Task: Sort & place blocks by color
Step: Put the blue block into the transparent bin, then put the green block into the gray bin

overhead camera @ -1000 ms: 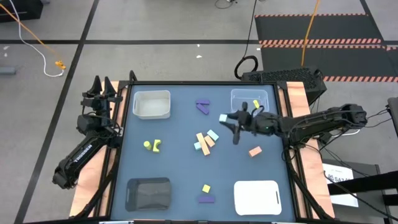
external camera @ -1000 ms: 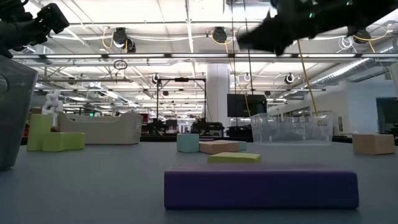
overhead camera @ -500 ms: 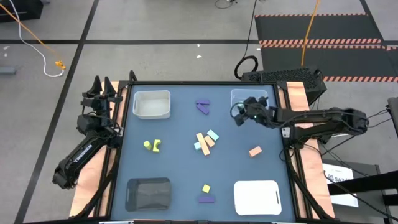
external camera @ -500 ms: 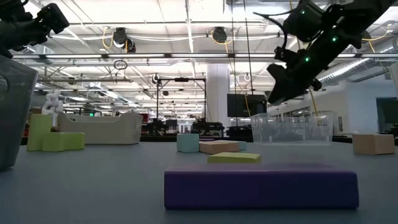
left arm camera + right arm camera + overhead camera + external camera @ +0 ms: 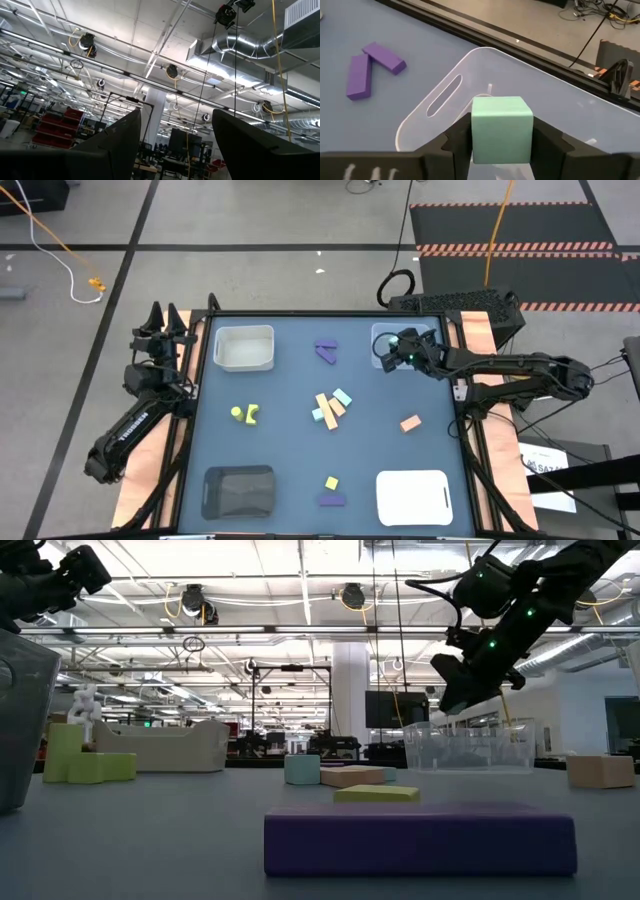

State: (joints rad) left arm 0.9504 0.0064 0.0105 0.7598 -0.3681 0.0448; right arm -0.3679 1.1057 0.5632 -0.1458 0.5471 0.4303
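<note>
While above the clear tray (image 5: 485,65), right gripper (image 5: 502,142) clasps mint cube (image 5: 501,127), no readable writing.

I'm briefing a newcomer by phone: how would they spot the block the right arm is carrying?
Find the clear tray at the table's far right corner. The right hand hangs above it, with a mint-teal cube between its fingers, the only block off the table.

A grey tiled floor (image 5: 260,270) surrounds the worktop (image 5: 290,450), with black mats (image 5: 500,225) edged in striped tape and an orange cable (image 5: 60,240) trailing across it. Beyond, ceiling light strips (image 5: 250,632), a white pillar (image 5: 350,690), silver ducting (image 5: 260,40) and what may be red shelving (image 5: 60,131).
</note>
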